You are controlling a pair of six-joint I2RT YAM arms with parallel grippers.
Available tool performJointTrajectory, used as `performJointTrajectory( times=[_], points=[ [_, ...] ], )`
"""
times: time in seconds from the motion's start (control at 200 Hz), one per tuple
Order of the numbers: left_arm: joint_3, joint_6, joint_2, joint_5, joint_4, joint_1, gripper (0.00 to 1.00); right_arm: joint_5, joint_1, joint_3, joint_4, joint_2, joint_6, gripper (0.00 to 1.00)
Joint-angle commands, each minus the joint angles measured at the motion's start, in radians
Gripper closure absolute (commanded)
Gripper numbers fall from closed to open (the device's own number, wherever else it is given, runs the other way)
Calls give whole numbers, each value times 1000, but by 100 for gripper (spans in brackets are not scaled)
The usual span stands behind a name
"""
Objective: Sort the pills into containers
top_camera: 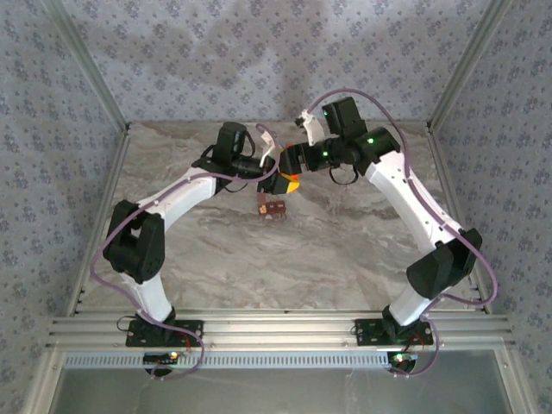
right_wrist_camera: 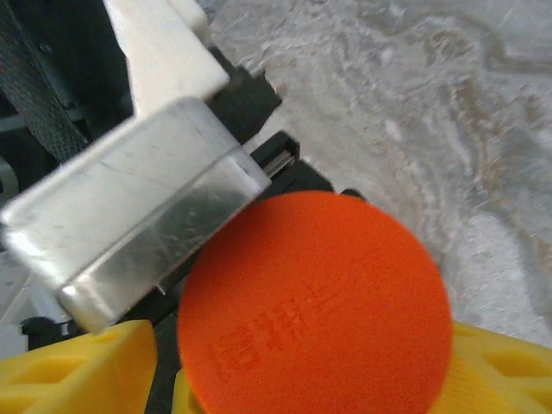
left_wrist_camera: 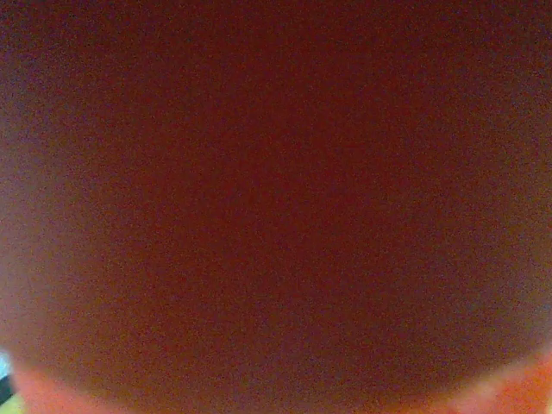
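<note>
Evidently the orange bottle (top_camera: 283, 184) is held up between the two arms at the far middle of the table (top_camera: 345, 259), presumably so that it can be opened or tipped. The containers (top_camera: 272, 210) lie flat on the marble just beside it, on the side nearer the arm bases, and are touched by neither arm.

In the right wrist view the bottle's round end (right_wrist_camera: 315, 297) is seen seated between the yellow fingers (right_wrist_camera: 78, 371) of the right gripper (top_camera: 295, 179). Whether that gripper is clamped on it cannot be told, since the contact itself is hidden.

The silver wrist camera of the left arm (top_camera: 269, 166) is seen by the bottle's upper edge. Whether the left gripper is closed cannot be told, as a reddish blur lies too close to its camera. No pills can be made out, so sorting is judged not yet begun.
</note>
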Motion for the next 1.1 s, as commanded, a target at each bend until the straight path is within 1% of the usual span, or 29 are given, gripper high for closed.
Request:
performJointTrajectory(
  times=[0.0,0.045,0.11,0.165,0.28,0.345,0.45,0.59,0.684,0.754,1.094],
  points=[
    [36,2,-35,5,75,-7,100,-209,-41,-32,-28,-87,-123,14],
    [36,3,-35,6,74,-7,100,-243,-73,-49,-43,-112,-158,12],
    [37,8,-38,11,69,-6,100,-306,-137,-82,-45,-145,-180,11],
    [39,13,-41,17,64,-4,100,-365,-194,-118,-13,-168,-178,11],
    [48,13,-41,31,55,-3,100,-471,-294,-190,138,-194,-96,15],
    [55,12,-41,45,45,-3,100,-525,-321,-201,207,-183,-50,17],
    [66,13,-43,62,31,-2,100,-564,-315,-178,262,-143,-23,20],
    [74,15,-50,79,18,-2,100,-569,-281,-122,258,-89,-25,26],
    [79,15,-52,91,9,-4,100,-562,-262,-72,237,-53,-39,27],
    [78,15,-55,93,6,-3,100,-545,-246,-39,189,-30,-56,28],
    [79,19,-58,101,-2,-9,100,-476,-197,88,57,54,-137,27]
  ],
)
